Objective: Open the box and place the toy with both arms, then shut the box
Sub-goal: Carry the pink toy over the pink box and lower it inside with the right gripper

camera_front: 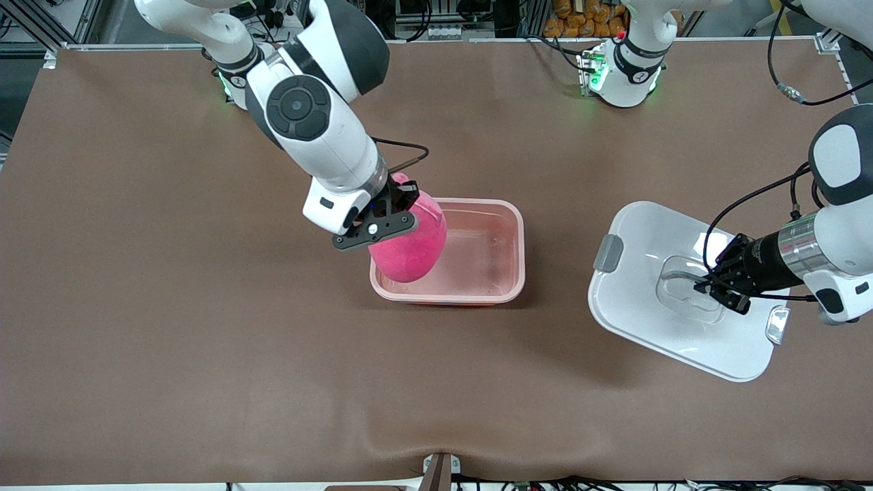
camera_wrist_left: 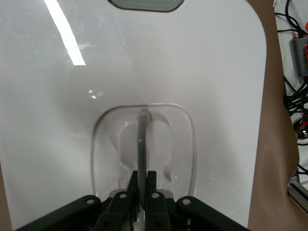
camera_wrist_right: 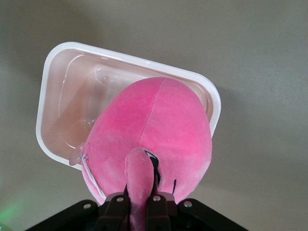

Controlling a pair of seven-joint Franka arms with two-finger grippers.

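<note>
The box (camera_front: 513, 217) is a translucent pink tub standing open in the middle of the table, with nothing inside (camera_wrist_right: 48, 96). My right gripper (camera_front: 401, 196) is shut on an ear of the bright pink plush toy (camera_front: 411, 247), which hangs over the box's end toward the right arm, its lower part at the rim. In the right wrist view the toy (camera_wrist_right: 159, 125) covers half the tub, with the right gripper (camera_wrist_right: 139, 199) pinching its ear. The white lid (camera_front: 655, 327) is off the box, toward the left arm's end. My left gripper (camera_front: 704, 283) is shut on its grey handle (camera_wrist_left: 142, 139).
A brown mat covers the table, with a wrinkle near the front edge (camera_front: 409, 443). The lid's grey clip (camera_front: 607, 252) faces the box. Black cables (camera_front: 791, 88) hang at the table corner by the left arm. The two bases stand along the table's edge farthest from the front camera.
</note>
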